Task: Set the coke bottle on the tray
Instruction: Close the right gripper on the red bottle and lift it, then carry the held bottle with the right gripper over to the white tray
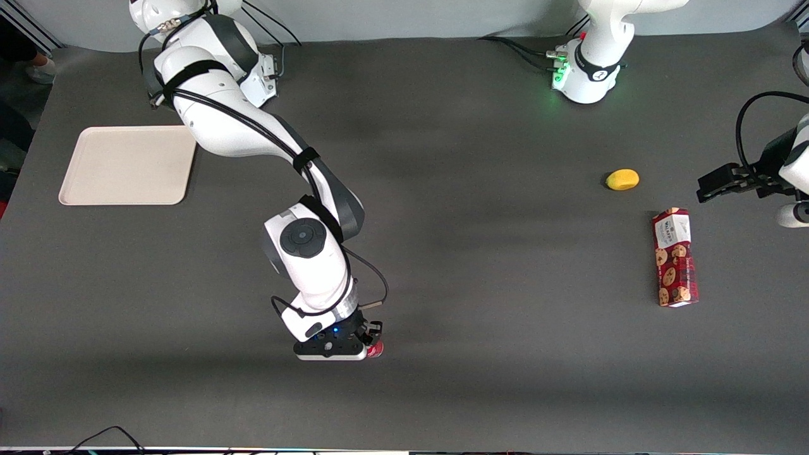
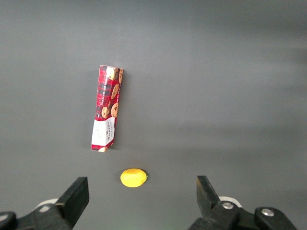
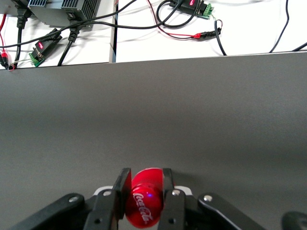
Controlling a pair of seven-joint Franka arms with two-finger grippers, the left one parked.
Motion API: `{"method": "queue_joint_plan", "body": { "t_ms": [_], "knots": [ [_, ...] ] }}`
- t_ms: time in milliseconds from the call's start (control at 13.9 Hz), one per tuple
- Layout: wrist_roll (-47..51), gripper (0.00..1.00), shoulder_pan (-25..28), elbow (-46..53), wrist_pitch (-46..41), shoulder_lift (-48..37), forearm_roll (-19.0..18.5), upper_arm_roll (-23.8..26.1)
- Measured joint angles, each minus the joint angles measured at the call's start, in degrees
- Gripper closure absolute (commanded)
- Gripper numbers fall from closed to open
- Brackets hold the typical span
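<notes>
A: How do we stand?

B: Our working arm (image 1: 265, 139) reaches from its base toward the front camera, bent at the elbow, wrist turned down at a slant. The tool (image 1: 373, 346) sits well above the counter (image 1: 480, 265), nearer the front camera than anything else on it.

A: And its fingers?

B: We see them (image 3: 121, 189) pressed against both sides of the coke bottle (image 3: 145, 201), so the tool is clenched on it. From the front only a bit of red (image 1: 375, 349) peeps out at the tool's edge.

A: The surroundings, largest first?

B: The counter is dark grey and matte. The tray (image 1: 129, 164) lies flat toward the working arm's end, farther from the front camera than the tool and well apart from it. Toward the parked arm's end lies a red cookie box (image 1: 675, 256) on its side, and near it, farther from the camera, a small yellow fruit (image 1: 622, 179). Past the counter's edge the wrist camera shows cables (image 3: 144, 19) on a white surface.
</notes>
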Motion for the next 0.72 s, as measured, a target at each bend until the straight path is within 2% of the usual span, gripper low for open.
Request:
{"method": "queue_joint_plan", "body": {
  "t_ms": [288, 719],
  "knots": [
    [-0.1, 0.84, 0.2, 2.7, -9.8, -1.9, -0.1, 1.5],
    [-4.3, 0.84, -0.8, 4.3, -31.3, -17.5, -0.1, 6.4]
  ]
}}
